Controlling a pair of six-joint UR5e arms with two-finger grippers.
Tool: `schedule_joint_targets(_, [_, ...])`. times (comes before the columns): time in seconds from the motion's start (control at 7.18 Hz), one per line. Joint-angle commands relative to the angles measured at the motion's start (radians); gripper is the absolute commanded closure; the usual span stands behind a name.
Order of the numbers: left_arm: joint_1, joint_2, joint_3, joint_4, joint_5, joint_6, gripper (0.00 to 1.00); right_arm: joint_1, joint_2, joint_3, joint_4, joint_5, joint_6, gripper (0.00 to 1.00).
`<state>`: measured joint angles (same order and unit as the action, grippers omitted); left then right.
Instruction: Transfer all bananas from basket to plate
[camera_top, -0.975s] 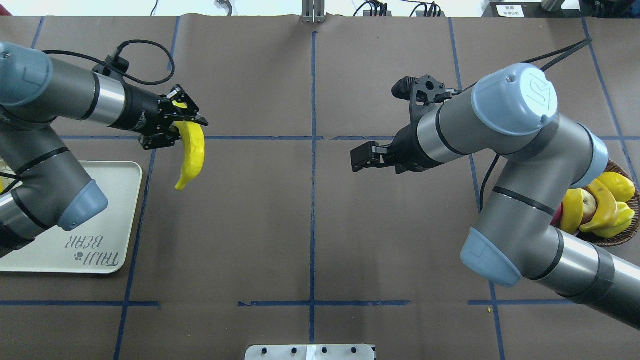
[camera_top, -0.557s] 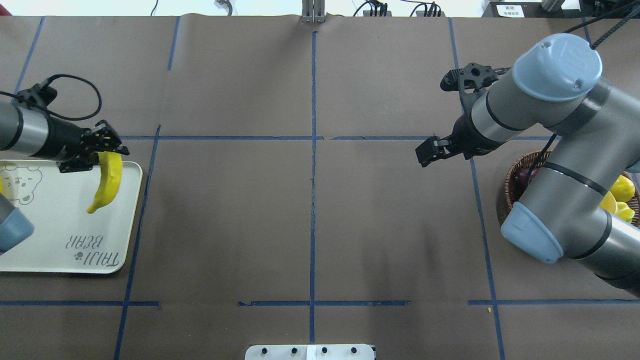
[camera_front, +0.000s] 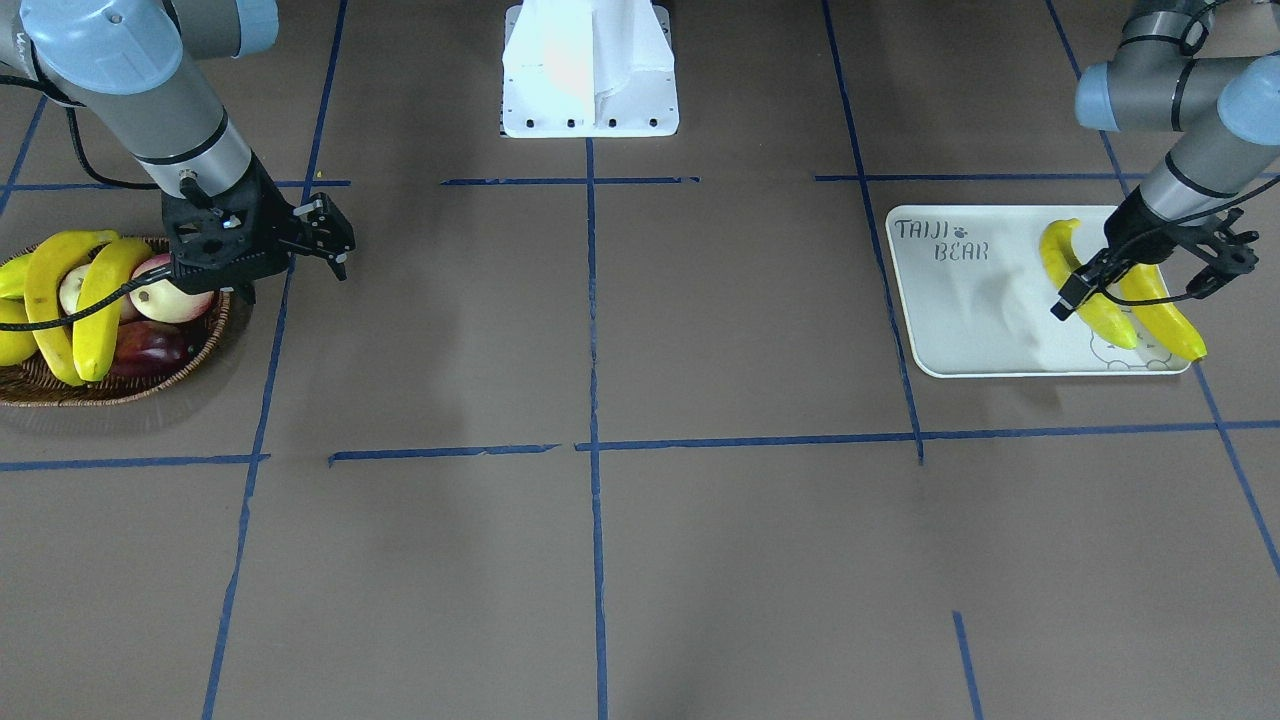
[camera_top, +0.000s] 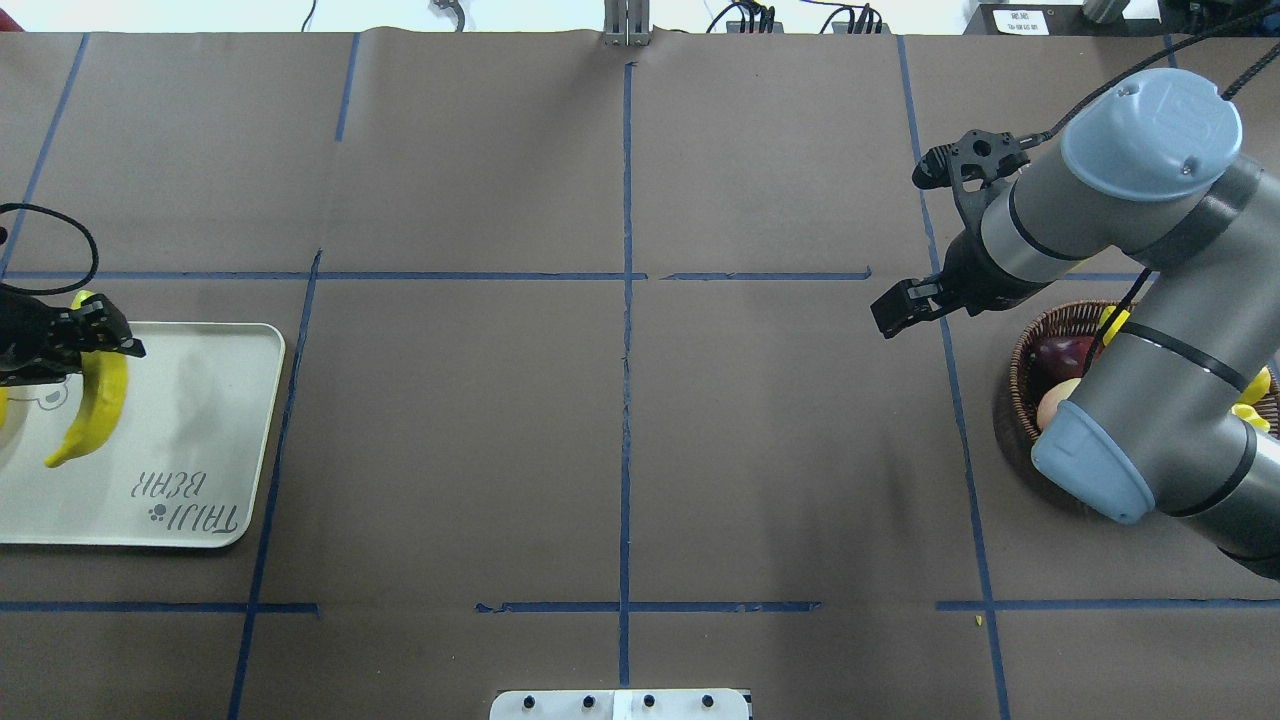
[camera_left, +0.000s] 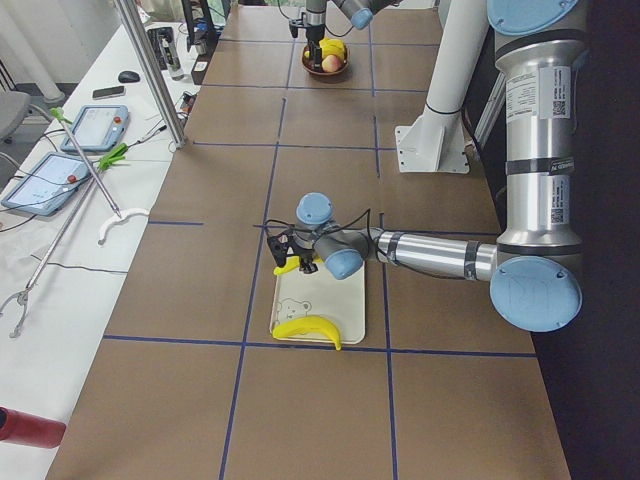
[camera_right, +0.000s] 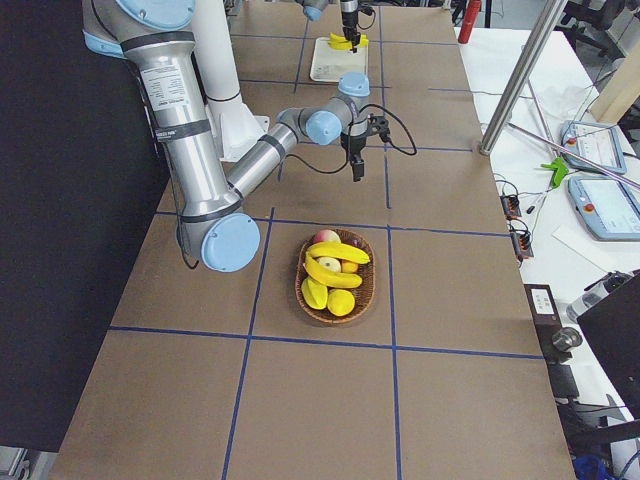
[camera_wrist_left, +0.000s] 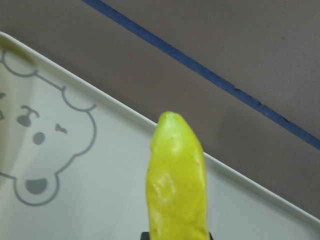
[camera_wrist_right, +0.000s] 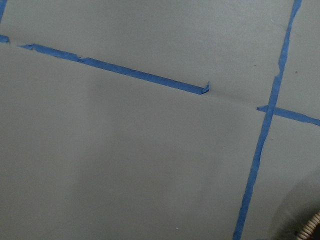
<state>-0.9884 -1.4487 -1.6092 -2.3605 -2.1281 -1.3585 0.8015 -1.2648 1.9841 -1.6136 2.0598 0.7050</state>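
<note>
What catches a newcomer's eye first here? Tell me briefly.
The bright yellow banana pinched in the left gripper over the white plate, beside a second banana already lying there. Then the wicker basket of fruit at the table's opposite end, by the right gripper.

Right beside the left gripper (camera_front: 1072, 292) and its held banana (camera_front: 1056, 250), a second banana (camera_front: 1165, 320) lies on the plate (camera_front: 975, 310) and blocks that side. The plate's other side is bare. Below the right gripper (camera_top: 895, 310) is flat table (camera_top: 620, 450). The full basket (camera_top: 1025, 345) sits close beside it.
</note>
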Motion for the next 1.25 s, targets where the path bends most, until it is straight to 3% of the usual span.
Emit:
schedule_joint_targets(0.0, [-0.030,0.005,0.073,-0.002,0.026,0.085,0.93,-0.001,-0.001,-0.004,0.001,-0.003,-0.001,0.00])
schedule_joint_targets(0.14, [-0.050,0.004,0.084,0.000,0.049,0.157,0.71,-0.001,-0.001,-0.005,0.003,-0.003,-0.002,0.00])
schedule_joint_targets(0.28, [-0.073,-0.001,0.089,0.007,0.050,0.236,0.01,-0.001,-0.001,-0.004,0.003,0.000,-0.001,0.00])
schedule_joint_targets(0.42, [-0.138,-0.002,0.080,0.012,0.018,0.310,0.00,0.008,-0.002,-0.002,0.001,0.003,-0.002,0.00])
schedule_joint_targets(0.56, [-0.201,-0.012,0.074,0.020,-0.127,0.331,0.00,0.027,-0.033,0.004,0.000,0.006,-0.012,0.00])
schedule_joint_targets(0.7, [-0.219,-0.034,0.046,0.021,-0.192,0.331,0.00,0.072,-0.077,0.005,-0.002,0.022,-0.103,0.00])
schedule_joint_targets(1.11, [-0.216,-0.068,-0.044,0.012,-0.196,0.315,0.00,0.212,-0.345,0.080,0.014,0.063,-0.367,0.00])
